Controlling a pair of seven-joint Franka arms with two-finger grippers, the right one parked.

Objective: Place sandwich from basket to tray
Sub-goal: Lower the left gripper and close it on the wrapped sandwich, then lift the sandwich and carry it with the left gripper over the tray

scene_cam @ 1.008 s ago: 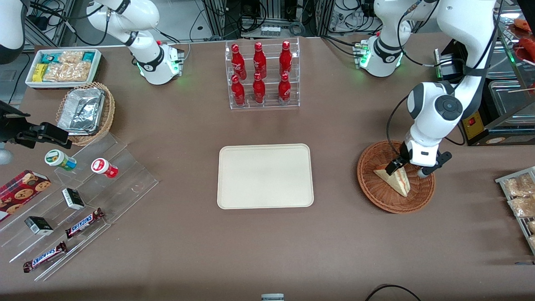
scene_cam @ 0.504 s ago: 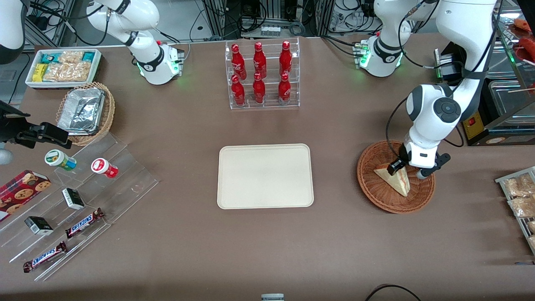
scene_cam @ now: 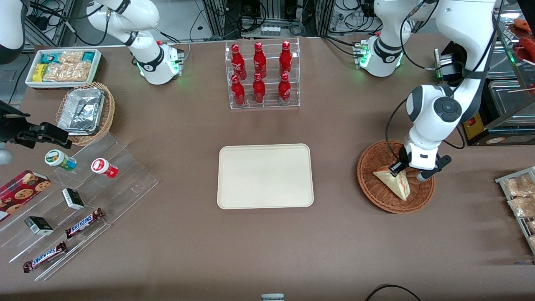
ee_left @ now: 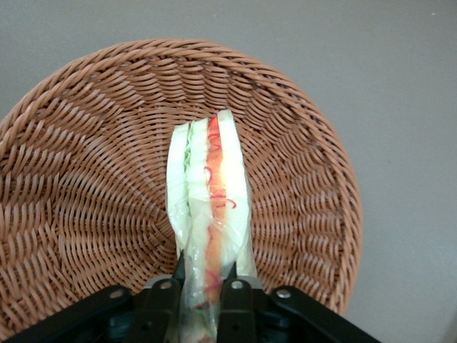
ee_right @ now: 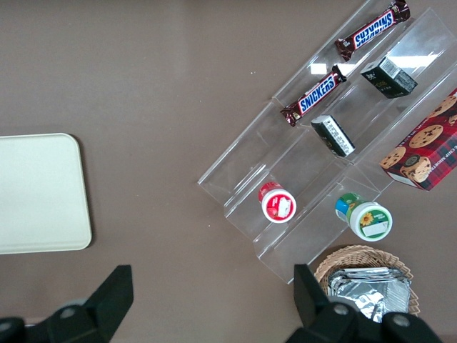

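The sandwich [scene_cam: 395, 183] is a plastic-wrapped white-bread wedge with red-orange and green filling. It is over the reddish-brown wicker basket [scene_cam: 372, 190] toward the working arm's end of the table. My left gripper [scene_cam: 407, 172] is shut on the sandwich's end that lies farther from the front camera. In the left wrist view the sandwich [ee_left: 211, 193] stands on edge between the black fingers [ee_left: 233, 304], above the basket [ee_left: 86, 186]. The cream tray [scene_cam: 265, 176] lies mid-table and also shows in the right wrist view [ee_right: 39, 193].
A clear rack of red bottles [scene_cam: 262, 74] stands farther from the front camera than the tray. Wire trays of snack packets [scene_cam: 519, 196] lie at the working arm's table end. A clear stepped stand with snacks [scene_cam: 75, 196], a tan basket with foil container [scene_cam: 85, 110] and a white bin [scene_cam: 62, 67] lie toward the parked arm's end.
The gripper has closed in on the sandwich and gripped its end. The sandwich has shifted and tilted slightly in the basket; its near tip has risen a little.
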